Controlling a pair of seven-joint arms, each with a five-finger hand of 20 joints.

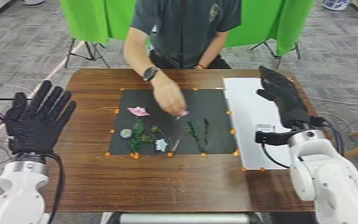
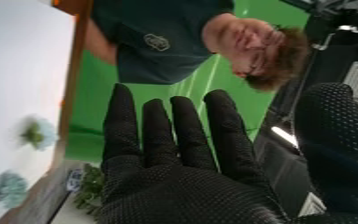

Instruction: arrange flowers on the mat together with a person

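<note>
- Fingers on the black-gloved left hand (image 1: pixel 39 124) stand straight, apart, left of the dark rectangular mat (image 1: pixel 217 107).
- Right hand's (image 1: pixel 286 100) likewise, right of it.
- Person's hand (image 1: pixel 168 96) is above it.

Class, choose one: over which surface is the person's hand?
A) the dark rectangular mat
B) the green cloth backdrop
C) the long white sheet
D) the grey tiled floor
A: the person's hand is over the dark rectangular mat, right of a pink flower.
</note>
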